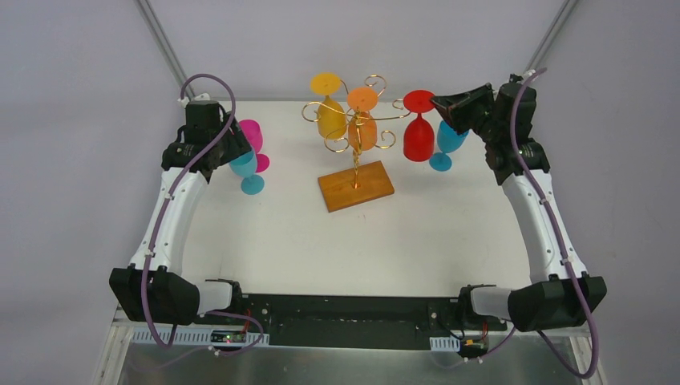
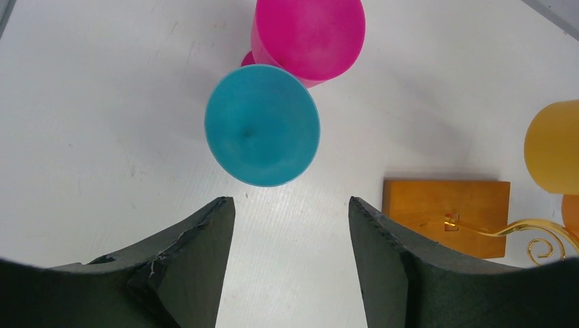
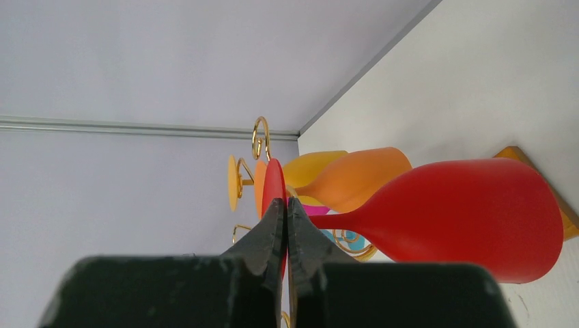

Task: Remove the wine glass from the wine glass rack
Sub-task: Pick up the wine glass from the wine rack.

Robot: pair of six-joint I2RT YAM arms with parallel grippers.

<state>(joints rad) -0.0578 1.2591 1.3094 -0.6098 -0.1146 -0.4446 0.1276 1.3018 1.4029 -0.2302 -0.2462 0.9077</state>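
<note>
The gold wire rack stands on its brown wooden base at the table's far middle. A yellow glass and an orange glass hang on it upside down. A red wine glass hangs at the rack's right side. My right gripper is shut on the rim of its round foot; the red bowl fills part of the right wrist view. My left gripper is open and empty above the table, near an upright blue glass.
A pink glass and a blue glass stand on the table by the left gripper. Another blue glass stands behind the red one on the right. Grey walls close the back and sides.
</note>
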